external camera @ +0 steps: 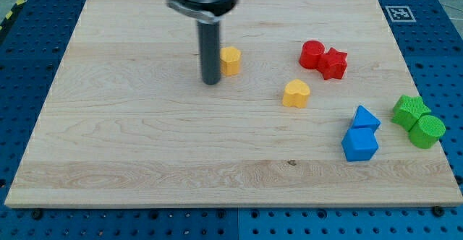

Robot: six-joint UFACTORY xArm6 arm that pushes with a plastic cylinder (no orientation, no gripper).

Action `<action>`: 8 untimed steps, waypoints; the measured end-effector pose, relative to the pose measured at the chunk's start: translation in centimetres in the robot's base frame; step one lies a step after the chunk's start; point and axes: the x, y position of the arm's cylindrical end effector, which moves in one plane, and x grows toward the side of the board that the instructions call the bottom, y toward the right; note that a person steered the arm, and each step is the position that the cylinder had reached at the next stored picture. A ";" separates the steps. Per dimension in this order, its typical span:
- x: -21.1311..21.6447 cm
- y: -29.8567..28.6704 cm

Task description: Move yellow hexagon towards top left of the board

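Observation:
The yellow hexagon [231,61] lies on the wooden board [130,139], a little above the board's middle. My tip [210,82] rests on the board just left of the hexagon and slightly below it, very close to it or touching it. The rod partly hides the hexagon's left side.
A yellow heart [296,94] lies to the right of and below the hexagon. A red cylinder [312,54] and a red star [333,63] sit together at upper right. A blue triangle [365,117] and blue block [359,144], a green star [409,110] and green cylinder [427,131] lie at right.

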 end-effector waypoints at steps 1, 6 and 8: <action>-1.1 1.8; -2.8 -1.8; -0.4 -6.0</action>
